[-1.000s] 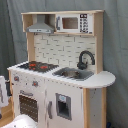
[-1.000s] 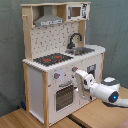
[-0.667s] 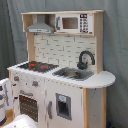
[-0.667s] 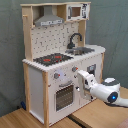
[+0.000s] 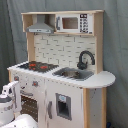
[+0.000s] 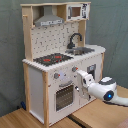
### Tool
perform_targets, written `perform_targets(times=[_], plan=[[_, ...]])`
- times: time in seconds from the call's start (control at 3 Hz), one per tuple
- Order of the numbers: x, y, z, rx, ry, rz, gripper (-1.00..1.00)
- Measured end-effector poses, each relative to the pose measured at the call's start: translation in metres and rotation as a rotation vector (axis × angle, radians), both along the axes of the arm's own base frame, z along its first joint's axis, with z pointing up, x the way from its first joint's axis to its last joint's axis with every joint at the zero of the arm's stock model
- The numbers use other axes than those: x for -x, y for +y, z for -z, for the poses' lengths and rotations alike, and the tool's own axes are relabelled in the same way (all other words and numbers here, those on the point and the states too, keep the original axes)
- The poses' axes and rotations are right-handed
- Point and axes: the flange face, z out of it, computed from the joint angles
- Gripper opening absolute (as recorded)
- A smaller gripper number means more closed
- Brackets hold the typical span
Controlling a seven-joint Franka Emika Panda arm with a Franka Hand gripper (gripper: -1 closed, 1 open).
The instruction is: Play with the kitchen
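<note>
Kitchen [image 6: 60,60] stands on wooden table [image 6: 30,117], grey curtain [image 5: 10,30] behind.

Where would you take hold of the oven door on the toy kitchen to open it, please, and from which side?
Probably by the handle along the top edge of the oven door, just above its window, approaching from the front of the kitchen. The door stands shut and flat, so the handle looks like the only protruding part. The gripper hovers below the knob panel, in front of the door.

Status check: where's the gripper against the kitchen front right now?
Gripper at the kitchen front, below the knobs, in front of the oven door. Fingers unreadable. Nothing in the way.
</note>
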Motion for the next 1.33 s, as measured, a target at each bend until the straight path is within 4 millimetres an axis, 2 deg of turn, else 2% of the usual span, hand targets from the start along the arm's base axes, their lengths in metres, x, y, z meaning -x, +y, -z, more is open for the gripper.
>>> perform_targets(times=[0.33, 0.67, 1.0, 1.33], plan=[[-0.028, -0.001, 0.01, -0.005, 0.017, 0.007, 1.0], [-0.04, 0.004, 0.024, -0.064, 0.028, 0.022, 1.0], [-0.056, 0.013, 0.025, -0.119, 0.019, 0.054, 1.0], [-0.051, 0.01, 0.03, -0.161, -0.001, 0.114, 1.0]])
